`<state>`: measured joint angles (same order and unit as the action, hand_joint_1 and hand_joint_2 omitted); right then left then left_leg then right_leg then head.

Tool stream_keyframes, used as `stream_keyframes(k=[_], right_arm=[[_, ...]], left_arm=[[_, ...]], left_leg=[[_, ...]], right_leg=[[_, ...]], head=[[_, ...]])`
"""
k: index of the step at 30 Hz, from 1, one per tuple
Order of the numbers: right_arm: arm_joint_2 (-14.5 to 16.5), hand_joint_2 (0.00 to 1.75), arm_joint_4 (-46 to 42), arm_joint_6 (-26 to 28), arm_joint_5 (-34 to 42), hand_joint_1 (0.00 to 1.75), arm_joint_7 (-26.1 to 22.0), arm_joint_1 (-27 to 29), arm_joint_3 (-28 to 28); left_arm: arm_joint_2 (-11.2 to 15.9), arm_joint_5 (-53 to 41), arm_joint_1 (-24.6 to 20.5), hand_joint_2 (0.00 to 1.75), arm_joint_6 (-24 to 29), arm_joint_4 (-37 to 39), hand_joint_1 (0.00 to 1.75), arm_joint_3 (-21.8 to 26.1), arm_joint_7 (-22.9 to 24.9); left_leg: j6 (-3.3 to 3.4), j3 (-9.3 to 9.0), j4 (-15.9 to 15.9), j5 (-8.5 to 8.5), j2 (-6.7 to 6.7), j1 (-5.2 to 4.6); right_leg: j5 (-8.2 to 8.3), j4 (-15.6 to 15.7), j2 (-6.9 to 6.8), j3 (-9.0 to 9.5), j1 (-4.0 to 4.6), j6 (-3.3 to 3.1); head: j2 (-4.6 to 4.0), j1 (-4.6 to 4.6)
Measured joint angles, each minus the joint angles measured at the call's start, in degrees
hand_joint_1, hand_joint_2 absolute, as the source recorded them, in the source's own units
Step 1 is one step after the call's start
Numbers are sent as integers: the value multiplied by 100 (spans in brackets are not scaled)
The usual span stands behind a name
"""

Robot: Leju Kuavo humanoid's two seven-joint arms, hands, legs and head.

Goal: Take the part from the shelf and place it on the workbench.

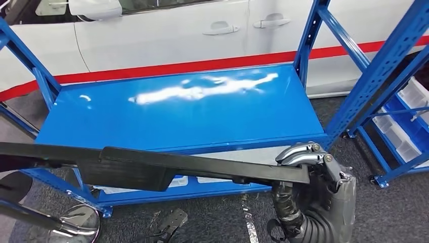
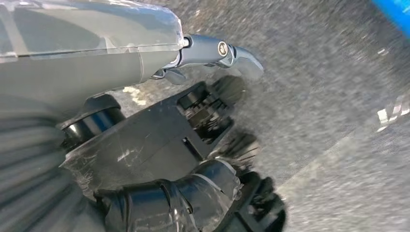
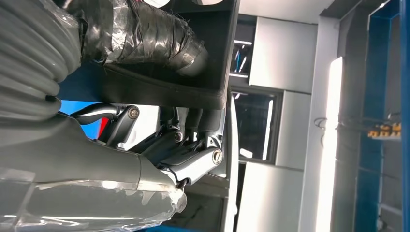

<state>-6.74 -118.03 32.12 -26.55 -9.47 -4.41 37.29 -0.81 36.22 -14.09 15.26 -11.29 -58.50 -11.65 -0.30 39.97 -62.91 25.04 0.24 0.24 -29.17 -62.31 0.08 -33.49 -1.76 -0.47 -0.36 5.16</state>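
Observation:
A long black part (image 1: 152, 167) stretches level across the head view, in front of the bare blue shelf board (image 1: 177, 111) and slightly below it. My right hand (image 1: 303, 157) grips the part's right end, silver fingers curled over its top edge. In the right wrist view the right hand (image 3: 159, 150) clamps the black part (image 3: 193, 92) between thumb and fingers. In the left wrist view my left hand (image 2: 145, 96) is over the grey carpet without the black part (image 2: 154, 140), with its grey body on one side and the dark taped fingers on the other. The part's left end runs off the frame edge.
A white car with a red stripe (image 1: 152, 35) stands right behind the shelf. Blue uprights (image 1: 374, 76) rise at the right, with clear bins (image 1: 410, 116) beyond them. A small black piece (image 1: 169, 223) of my left hand shows above the grey carpet below the shelf.

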Motion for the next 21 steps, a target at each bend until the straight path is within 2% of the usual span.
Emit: stream_keyframes(k=[3, 4, 5, 6, 7, 8, 9, 10, 11, 13, 14, 15, 16, 18, 19, 20, 21], right_arm=[[1, 175, 0, 7, -24, 175, 49, 3, 0], [1, 175, 0, 13, -21, 175, 56, 3, 0], [1, 175, 0, 23, -19, 175, 64, 3, 0], [1, 175, 0, 40, -23, 175, 74, 3, 0], [1, 175, -1, 67, -36, 175, 90, 3, 0], [1, 175, -7, 103, -62, 175, 118, 5, 0], [1, 175, -19, 141, -98, 175, 147, 6, 0], [2, 175, -32, 179, -136, 175, 178, 6, 0], [3, 175, -48, 211, -173, 175, 209, 6, 0], [8, 175, -80, 262, -218, 175, 255, 3, 0], [10, 175, -92, 278, -230, 175, 271, 3, 0], [11, 175, -102, 288, -236, 175, 282, 2, 0], [10, 175, -106, 289, -238, 175, 286, 0, 0], [11, 175, -111, 287, -232, 175, 295, 0, 0], [11, 175, -113, 286, -229, 175, 297, 2, 0], [11, 175, -113, 286, -225, 175, 299, 4, 0], [11, 175, -114, 285, -224, 175, 300, 5, 0]], left_arm=[[1, -39, -9, 175, -50, -2, 0, -34, 13], [1, -59, -17, 175, -83, -5, 0, -44, 12], [1, -89, -33, 175, -128, -10, 0, -58, 11], [1, -129, -60, 175, -185, -17, 0, -77, 11], [1, -175, -98, 175, -247, -23, 0, -97, 12], [3, -226, -149, 175, -313, -27, 0, -115, 18], [8, -275, -202, 175, -373, -29, 0, -126, 28], [13, -321, -251, 175, -427, -29, 0, -130, 47], [19, -359, -292, 175, -471, -29, 0, -130, 69], [28, -400, -327, 175, -522, -29, 0, -131, 107], [32, -406, -333, 175, -535, -29, 0, -133, 118], [37, -415, -334, 175, -544, -29, 0, -135, 126], [42, -422, -335, 175, -549, -29, 0, -137, 132], [46, -439, -342, 175, -549, -29, 0, -139, 122], [43, -444, -345, 175, -547, -29, 0, -139, 105], [40, -447, -346, 175, -545, -29, 0, -139, 87], [38, -448, -346, 175, -540, -29, 0, -139, 70]], left_leg=[[-30, 166, -883, 832, 0, 10], [-17, 155, -1134, 964, -1, 7], [11, 68, -1228, 956, -2, -4], [49, -102, -1147, 841, -4, -22], [100, -353, -902, 689, -7, -53], [171, -650, -525, 619, -8, -92], [233, -929, -122, 609, -10, -129], [282, -1121, 191, 633, -13, -161], [325, -1220, 401, 671, -15, -187], [361, -1216, 554, 543, -19, -204], [368, -1208, 631, 439, -7, -194], [372, -1177, 703, 326, 5, -177], [368, -1124, 756, 215, 18, -158], [373, -932, 755, 58, 32, -148], [360, -817, 735, -15, 35, -145], [340, -698, 711, -85, 40, -137], [310, -567, 669, -152, 46, -123]], right_leg=[[203, 8, -5, -224, 30, -62], [271, 6, -5, -313, 49, -71], [335, 3, -6, -397, 69, -77], [394, 0, -7, -470, 87, -82], [450, 0, -9, -528, 101, -84], [506, 5, -17, -570, 107, -83], [563, 17, -26, -594, 109, -72], [624, 45, -39, -602, 96, -51], [691, 82, -52, -603, 77, -23], [823, 179, -54, -596, 58, 45], [808, 197, -43, -610, 57, 68], [682, 146, -31, -640, 63, 87], [433, -27, -21, -697, 66, 101], [-154, -654, -16, -839, 51, 139], [-306, -999, -17, -884, 39, 166], [-298, -1235, -18, -870, 23, 196], [-169, -1312, -18, -771, 2, 229]], head=[[-1, 32], [-1, 33], [-1, 32], [0, 32], [0, 32], [1, 29], [1, 28], [1, 29], [0, 30], [-1, 36], [-1, 29], [-1, 25], [0, 10], [0, -7], [0, -16], [0, -15], [0, -14]])
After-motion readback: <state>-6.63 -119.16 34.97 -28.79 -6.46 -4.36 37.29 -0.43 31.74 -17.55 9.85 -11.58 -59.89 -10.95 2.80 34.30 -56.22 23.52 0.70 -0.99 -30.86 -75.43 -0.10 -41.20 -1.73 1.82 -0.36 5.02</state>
